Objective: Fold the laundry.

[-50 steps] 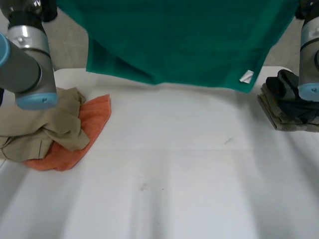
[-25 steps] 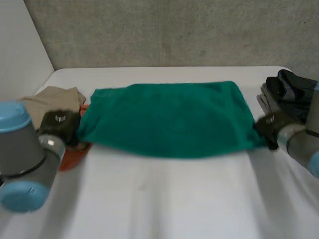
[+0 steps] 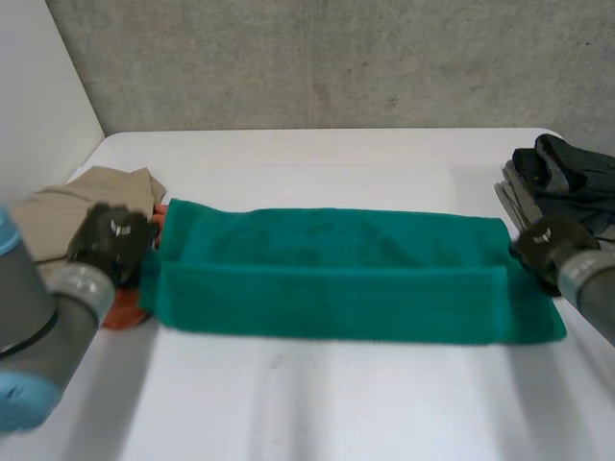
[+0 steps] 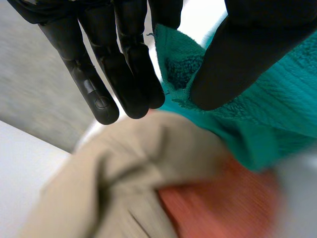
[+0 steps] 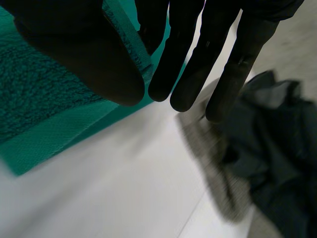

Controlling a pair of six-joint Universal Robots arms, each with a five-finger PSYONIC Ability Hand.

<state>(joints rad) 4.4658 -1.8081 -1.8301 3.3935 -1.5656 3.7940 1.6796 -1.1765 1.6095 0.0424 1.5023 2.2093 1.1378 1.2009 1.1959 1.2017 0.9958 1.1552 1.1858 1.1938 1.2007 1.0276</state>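
At the far left of the white table [image 3: 317, 403] a beige garment [image 3: 91, 197] is lying crumpled, and an orange towel [image 3: 123, 309] is peeking out from under it on its near side. Just right of that heap, my left hand [image 3: 113, 238] is pinching the left end of the green towel [image 3: 336, 274]. In my left wrist view the straight fingers [image 4: 129, 74] are pressing one side of the towel's corner [image 4: 267, 114] and the thumb is clamping the other side, while the beige garment [image 4: 124, 178] and the orange towel [image 4: 218, 208] are sitting just beyond my fingertips.

The green towel is stretching as a long band across the middle of the table from one hand to the other, doubled lengthwise, with its near layer reaching a little farther right than the far one.

At the towel's right end my right hand [image 3: 543, 242] is gripping it too. In my right wrist view the towel's edge [image 5: 44, 109] is running up between the thumb and the fingers [image 5: 198, 54], which are closing on it. Just right of that hand and a little farther back, a pile of dark clothes [image 3: 567, 178] is resting at the table's right edge, and it is lying beyond my fingertips [image 5: 267, 148] in the wrist view.
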